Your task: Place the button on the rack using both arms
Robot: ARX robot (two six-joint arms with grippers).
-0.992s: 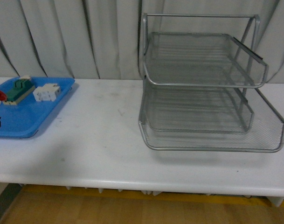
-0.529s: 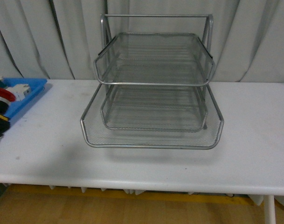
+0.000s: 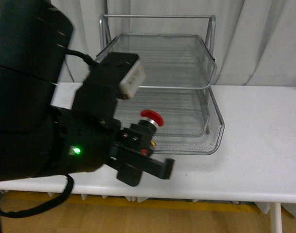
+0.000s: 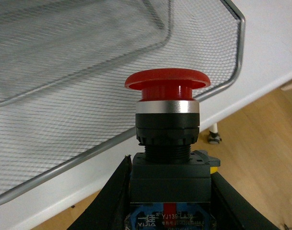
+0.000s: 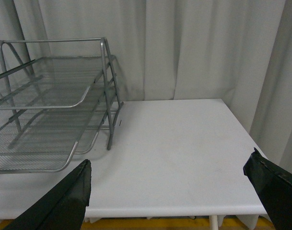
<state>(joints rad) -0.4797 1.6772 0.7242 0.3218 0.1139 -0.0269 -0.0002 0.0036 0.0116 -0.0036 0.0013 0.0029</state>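
Note:
The button point(image 3: 149, 116), a red mushroom cap on a dark body, is held upright by my left gripper point(image 3: 140, 145), which is shut on its body. It hangs just in front of the front rim of the lowest tier of the rack point(image 3: 160, 60), a silver three-tier mesh tray. In the left wrist view the button point(image 4: 167, 84) stands between the black fingers of the left gripper point(image 4: 169, 201), with the rack point(image 4: 234, 52) mesh right behind it. My right gripper point(image 5: 169, 191) is open and holds nothing, to the right of the rack point(image 5: 106, 96) in front of the table.
The white table point(image 3: 259, 145) stretches to the right of the rack, with its front edge close by. Grey curtains point(image 3: 264, 39) hang behind. My bulky left arm point(image 3: 36, 107) fills the left of the front view and hides what lies there. Wooden floor shows below.
My left arm has swung in from the left with the button, up to the front of the rack. The rack sits further left in the front view, and the blue tray no longer shows.

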